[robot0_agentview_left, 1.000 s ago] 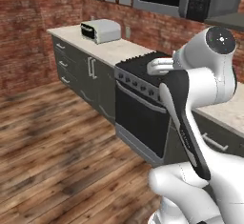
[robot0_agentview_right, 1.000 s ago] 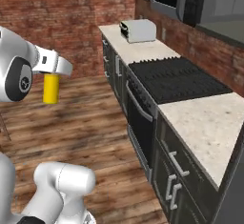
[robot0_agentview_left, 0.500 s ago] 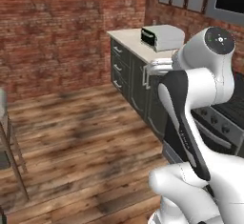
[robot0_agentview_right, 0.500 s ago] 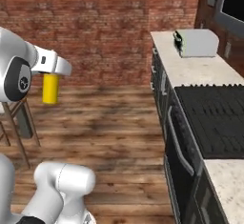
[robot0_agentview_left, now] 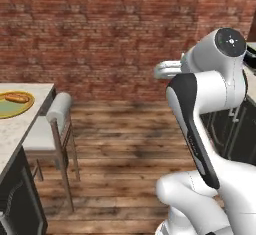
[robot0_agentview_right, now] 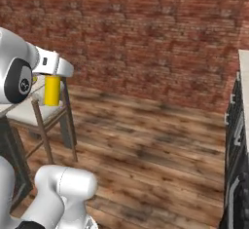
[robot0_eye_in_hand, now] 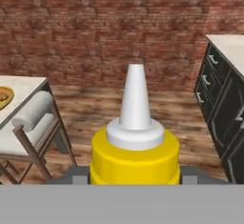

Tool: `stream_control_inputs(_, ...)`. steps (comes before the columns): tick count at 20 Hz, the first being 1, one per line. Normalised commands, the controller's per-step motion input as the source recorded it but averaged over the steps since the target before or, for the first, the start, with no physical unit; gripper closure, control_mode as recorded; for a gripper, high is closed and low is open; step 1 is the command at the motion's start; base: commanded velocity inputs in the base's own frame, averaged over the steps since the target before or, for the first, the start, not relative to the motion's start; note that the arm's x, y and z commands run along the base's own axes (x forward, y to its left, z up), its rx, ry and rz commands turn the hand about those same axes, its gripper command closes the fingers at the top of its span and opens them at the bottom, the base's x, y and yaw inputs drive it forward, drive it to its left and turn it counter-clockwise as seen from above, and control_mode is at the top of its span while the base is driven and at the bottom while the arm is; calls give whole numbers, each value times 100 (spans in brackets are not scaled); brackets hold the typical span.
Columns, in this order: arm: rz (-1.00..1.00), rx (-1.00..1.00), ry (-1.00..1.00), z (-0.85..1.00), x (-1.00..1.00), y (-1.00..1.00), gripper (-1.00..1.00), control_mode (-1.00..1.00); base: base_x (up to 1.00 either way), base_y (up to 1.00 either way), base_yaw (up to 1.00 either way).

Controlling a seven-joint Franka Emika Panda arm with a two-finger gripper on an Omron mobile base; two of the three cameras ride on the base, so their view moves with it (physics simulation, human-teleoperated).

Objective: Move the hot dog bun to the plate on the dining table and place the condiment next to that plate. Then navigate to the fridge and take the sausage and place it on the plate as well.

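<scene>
While clamped on yellow condiment (robot0_eye_in_hand: 135, 156), tool (robot0_agentview_right: 52, 84) holds it upright.

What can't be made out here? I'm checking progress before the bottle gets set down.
- Fingers: hand view, hidden behind the yellow condiment bottle.
- Plate with the bun: left base view, cut by the left edge; free space beside it unseen.
- Dining table: its far side out of frame.
- Bottle's top: right base view, behind the fingers.
</scene>
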Motion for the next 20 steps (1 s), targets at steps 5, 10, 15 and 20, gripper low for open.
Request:
stream_control_inputs(5, 0, 0, 0, 0, 0, 0, 100, 100, 100, -18, 59)
stream_control_inputs(10, 0, 0, 0, 0, 0, 0, 100, 100, 98, -19, 59)
stream_control_inputs(15, 0, 0, 0, 0, 0, 0, 100, 100, 91, -19, 60)
stream_control_inputs(20, 0, 0, 0, 0, 0, 0, 100, 100, 88, -19, 61)
